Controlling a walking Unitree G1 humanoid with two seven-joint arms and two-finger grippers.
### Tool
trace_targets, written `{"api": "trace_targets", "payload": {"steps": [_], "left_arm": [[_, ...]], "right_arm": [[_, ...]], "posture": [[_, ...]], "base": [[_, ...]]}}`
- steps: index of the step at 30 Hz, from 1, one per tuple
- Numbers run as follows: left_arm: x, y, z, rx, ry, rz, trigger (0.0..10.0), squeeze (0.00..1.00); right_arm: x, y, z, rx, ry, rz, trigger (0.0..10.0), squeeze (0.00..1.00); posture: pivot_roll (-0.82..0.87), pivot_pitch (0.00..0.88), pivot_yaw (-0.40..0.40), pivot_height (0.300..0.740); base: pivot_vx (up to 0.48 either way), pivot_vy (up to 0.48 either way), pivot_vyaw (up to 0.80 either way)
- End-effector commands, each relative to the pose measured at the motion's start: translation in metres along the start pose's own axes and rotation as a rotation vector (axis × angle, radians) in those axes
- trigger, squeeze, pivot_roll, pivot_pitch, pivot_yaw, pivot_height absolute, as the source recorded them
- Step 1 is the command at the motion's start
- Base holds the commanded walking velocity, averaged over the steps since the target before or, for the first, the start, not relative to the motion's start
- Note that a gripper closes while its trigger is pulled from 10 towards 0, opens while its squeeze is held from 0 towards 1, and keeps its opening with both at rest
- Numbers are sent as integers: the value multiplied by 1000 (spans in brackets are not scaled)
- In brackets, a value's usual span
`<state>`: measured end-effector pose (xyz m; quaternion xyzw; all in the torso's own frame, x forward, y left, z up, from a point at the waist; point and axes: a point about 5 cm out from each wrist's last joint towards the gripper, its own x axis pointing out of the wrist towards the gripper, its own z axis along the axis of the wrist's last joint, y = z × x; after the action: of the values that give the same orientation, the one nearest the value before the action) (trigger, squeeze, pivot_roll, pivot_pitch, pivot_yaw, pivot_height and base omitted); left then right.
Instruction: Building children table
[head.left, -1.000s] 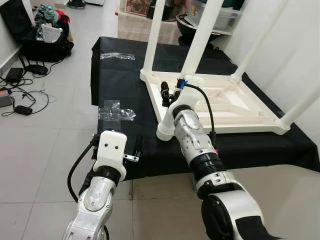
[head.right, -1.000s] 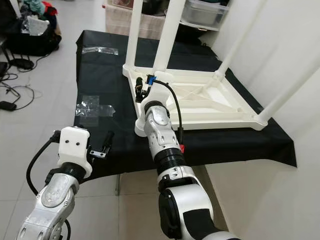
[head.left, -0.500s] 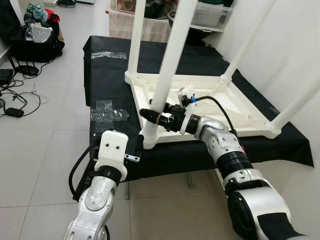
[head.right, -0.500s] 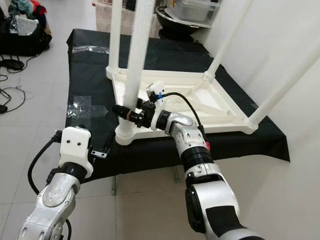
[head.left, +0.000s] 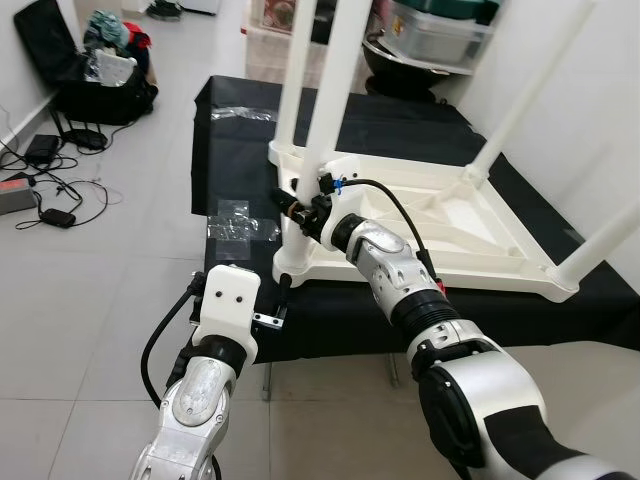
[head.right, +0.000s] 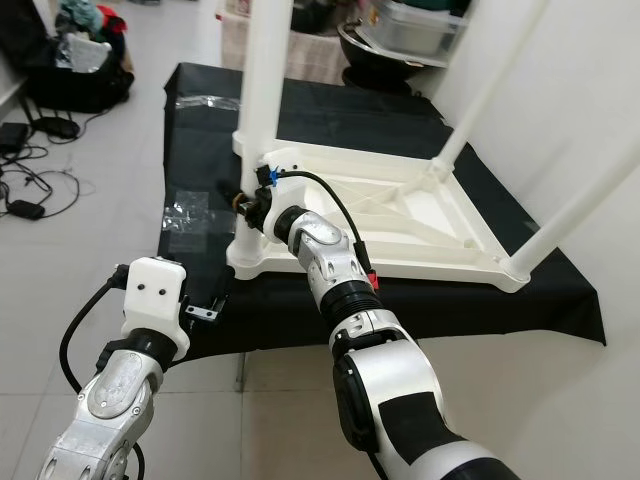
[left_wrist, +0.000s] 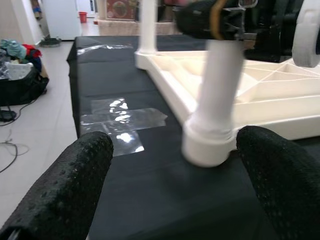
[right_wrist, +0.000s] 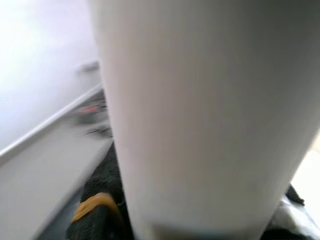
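Black-clothed table (head.left: 230, 150) on tiled floor (head.left: 90, 270); right gripper (head.left: 300, 208) clamps white leg (head.left: 325, 100); left gripper (left_wrist: 175, 185) gapes, empty.

Head cameras downward; wrist cameras close on table leg (left_wrist: 216, 100).

Four white legs (head.left: 325, 90) cut off by the top and right edges. Right pincer (head.left: 297, 210) partly hidden behind the near leg, grip unclear. Close leg surface (right_wrist: 200, 115) blurred.

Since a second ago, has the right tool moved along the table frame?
No. The right tool stayed at the near-corner leg.
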<state>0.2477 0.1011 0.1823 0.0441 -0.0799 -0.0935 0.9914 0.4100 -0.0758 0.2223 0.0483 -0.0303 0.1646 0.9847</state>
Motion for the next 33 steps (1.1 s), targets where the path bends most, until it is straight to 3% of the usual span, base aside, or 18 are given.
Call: {"api": "trace_targets", "payload": {"steps": [1,2,4,6,9,10,11,12,13,16,17,24,25,28,29,31,32,33], "left_arm": [[0,-2,-2,-8,8,0,10000,0],[1,-2,-2,-8,7,0,10000,0],[1,-2,-2,-8,7,0,10000,0],[2,-2,-1,-10,4,-1,10000,0],[3,-3,-1,-13,1,-2,10000,0],[4,-4,0,-14,-1,-5,10000,0],[4,-4,0,-14,-1,-5,10000,0],[4,-4,0,-15,-2,-7,10000,0],[4,-5,0,-16,-2,-10,10000,0],[5,-4,-1,-19,2,-10,10000,0],[5,-4,-1,-21,4,-5,10000,0],[3,-3,-6,-8,23,2,10000,0],[3,-3,-6,-9,23,0,10000,0],[4,-4,-6,-10,21,-3,10000,0],[5,-5,-5,-8,15,-9,10000,0],[5,-5,-5,-8,15,-9,10000,0],[6,-6,-5,-5,11,-16,10000,0],[6,-6,-5,-5,11,-16,10000,0]], "right_arm": [[-11,-39,-10,5,49,-248,0,0],[-15,-50,-12,23,55,-373,0,0],[-15,-50,-12,23,55,-373,0,0],[-22,-53,-18,94,44,-556,0,0],[-21,-45,-18,118,31,-570,0,0],[-18,-36,-18,148,27,-549,5686,0],[-18,-36,-18,148,27,-549,5686,0],[-16,-30,-17,163,26,-530,10000,0],[-12,-20,-12,160,-21,-429,10000,1000],[-11,-14,-4,128,-87,-361,10000,1000],[-12,-17,0,97,-130,-305,10000,0],[-17,-28,6,98,-190,-164,10000,0],[-18,-28,6,139,-183,-62,10000,0],[-19,-28,6,179,-175,28,10000,0],[-21,-25,5,216,-141,217,10000,0],[-21,-25,5,216,-141,217,10000,0],[-25,-18,4,210,-95,431,10000,0],[-25,-18,4,210,-95,431,10000,0]], "posture": [[134,116,-204,740],[132,120,-202,740],[132,120,-202,740],[127,127,-188,740],[123,131,-186,740],[117,129,-184,740],[117,129,-184,740],[117,129,-184,740],[116,133,-185,740],[116,142,-192,740],[119,137,-197,740],[119,117,-193,740],[119,117,-193,740],[125,108,-194,740],[124,98,-189,740],[124,98,-189,740],[130,87,-194,740],[130,87,-194,740]], "base": [[0,0,0],[0,0,0],[0,0,0],[0,0,0],[0,0,0],[0,0,0],[0,0,0],[0,0,0],[0,0,0],[0,0,0],[0,0,0],[0,0,0],[0,0,0],[0,0,0],[0,0,0],[0,0,0],[0,0,0],[0,0,0]]}}
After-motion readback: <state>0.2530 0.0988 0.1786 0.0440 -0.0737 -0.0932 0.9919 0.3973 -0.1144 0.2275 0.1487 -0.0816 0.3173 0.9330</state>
